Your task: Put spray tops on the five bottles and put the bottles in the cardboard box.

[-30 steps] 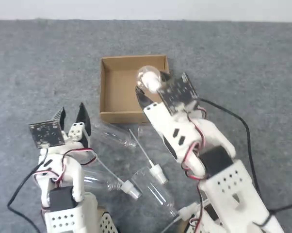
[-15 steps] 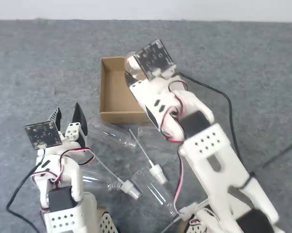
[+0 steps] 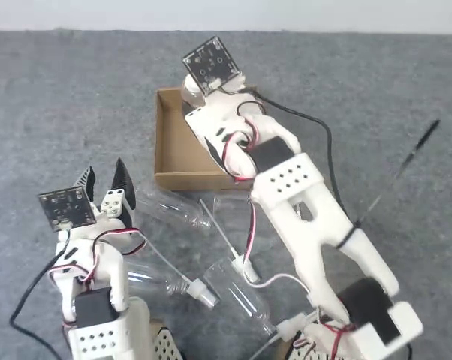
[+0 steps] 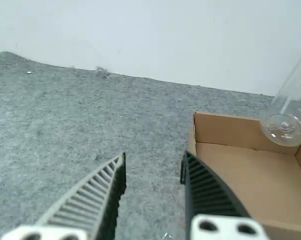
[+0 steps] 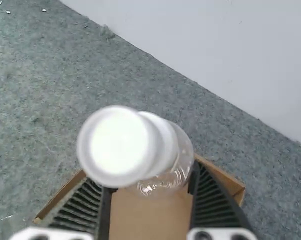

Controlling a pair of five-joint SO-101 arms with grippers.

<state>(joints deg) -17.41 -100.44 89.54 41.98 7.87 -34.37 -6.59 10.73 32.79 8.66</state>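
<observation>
Right gripper (image 5: 145, 186) pinches a clear bottle (image 5: 174, 162) over the cardboard box (image 3: 170, 142) — long axis tilted, white top (image 5: 118, 145) toward the wrist, base aimed down at the box's far wall. Left gripper (image 4: 154, 167) stands spread, apart from the box's near corner (loose bottles (image 3: 182, 208) lie beside its near wall).
</observation>
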